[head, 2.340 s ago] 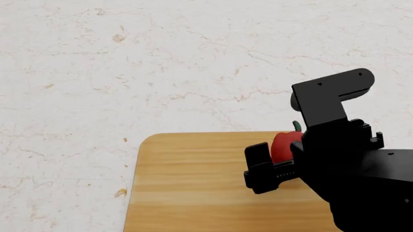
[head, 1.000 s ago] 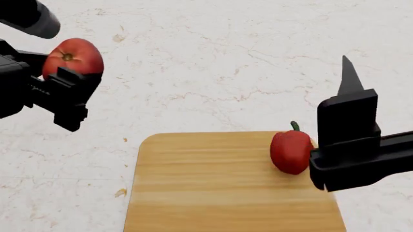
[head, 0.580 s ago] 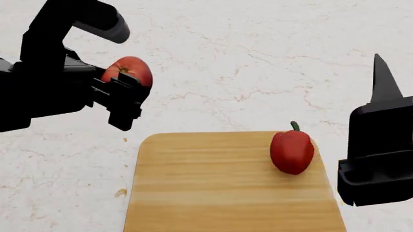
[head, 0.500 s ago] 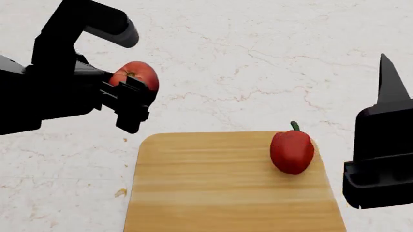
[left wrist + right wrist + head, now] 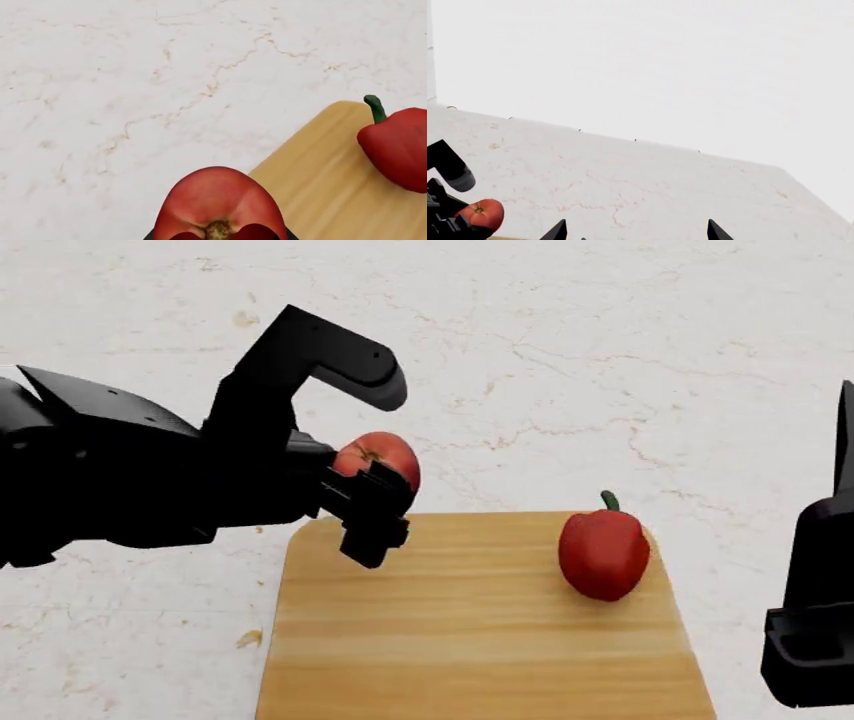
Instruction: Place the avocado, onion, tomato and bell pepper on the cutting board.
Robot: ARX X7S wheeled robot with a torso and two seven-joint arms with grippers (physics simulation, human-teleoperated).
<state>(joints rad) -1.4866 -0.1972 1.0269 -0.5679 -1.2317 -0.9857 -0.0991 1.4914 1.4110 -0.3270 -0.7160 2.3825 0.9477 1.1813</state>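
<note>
Carried in from the far left to the board's [image 5: 467, 630] far-left corner: tomato [image 5: 380, 462], pinched in the left claw [image 5: 370, 502].

Held just above the corner, stem scar toward the wrist camera, presumably to be set down well apart from the pepper [image 5: 605, 551] already lying on the right side of the board. Drawn back to the right edge: right claw [image 5: 635, 231], tips spread and gripping nothing, likely to leave room. No avocado or onion in sight on the marble worktop [image 5: 561, 360].

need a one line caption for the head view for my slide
Left gripper carries the tomato over the cutting board's far-left corner, bell pepper already on the board.
</note>
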